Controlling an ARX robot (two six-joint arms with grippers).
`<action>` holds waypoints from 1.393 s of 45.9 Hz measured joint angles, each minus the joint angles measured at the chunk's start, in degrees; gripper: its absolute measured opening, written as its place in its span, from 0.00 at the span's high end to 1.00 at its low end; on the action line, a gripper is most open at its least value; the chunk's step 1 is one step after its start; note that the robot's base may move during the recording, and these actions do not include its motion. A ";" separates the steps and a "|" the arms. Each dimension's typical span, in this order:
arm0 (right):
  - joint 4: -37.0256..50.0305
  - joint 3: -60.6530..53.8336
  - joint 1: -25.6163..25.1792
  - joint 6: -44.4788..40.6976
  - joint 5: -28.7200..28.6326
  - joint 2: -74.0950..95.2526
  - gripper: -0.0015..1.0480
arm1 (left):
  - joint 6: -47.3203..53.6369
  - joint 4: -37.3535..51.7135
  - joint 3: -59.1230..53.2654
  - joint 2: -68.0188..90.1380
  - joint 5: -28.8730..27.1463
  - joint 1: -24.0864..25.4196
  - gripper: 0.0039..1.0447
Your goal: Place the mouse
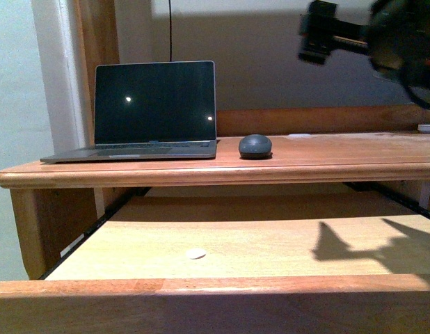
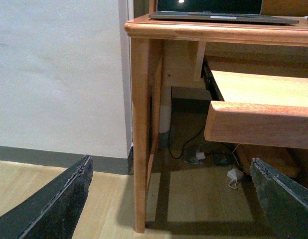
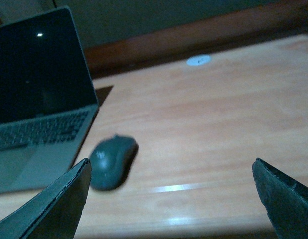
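We see mouse (image 1: 255, 146) on desk (image 1: 340, 156) just beside laptop (image 1: 154, 111) | our right gripper (image 3: 171, 169) spread wide, empty | our left gripper (image 2: 171, 167) spread wide, empty

You're looking at a home study: a wooden desk (image 1: 340, 149) carries an open laptop (image 1: 154, 104), and a white power adapter (image 2: 234, 175) lies on the floor beneath it.

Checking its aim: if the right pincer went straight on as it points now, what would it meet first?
The right pincer would probably meet bare desktop first, beside the mouse, which lies off its line. Depth is unclear.
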 joint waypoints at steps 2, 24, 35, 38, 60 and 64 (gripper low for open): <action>1.88 -5.90 -1.81 -0.02 -3.61 -3.45 0.07 | 0.00 0.00 0.00 0.00 0.00 0.00 0.07; 2.97 -45.07 -20.15 -9.97 -33.38 -30.71 0.07 | 0.00 0.00 0.00 0.00 0.00 0.00 0.07; 9.57 -47.23 -13.73 -11.85 -26.84 -25.09 0.07 | 0.00 0.00 0.00 0.00 0.00 0.00 0.07; 11.80 -46.97 -11.37 -11.87 -24.90 -22.56 0.07 | 0.00 0.00 0.00 0.00 0.00 0.00 0.07; 26.10 -33.86 1.38 -11.85 -10.51 1.75 0.07 | 0.00 0.00 0.00 0.00 0.00 0.00 0.07; 26.67 -29.51 2.89 -11.93 -8.13 6.84 0.07 | 0.00 0.00 0.00 0.00 0.00 0.00 0.07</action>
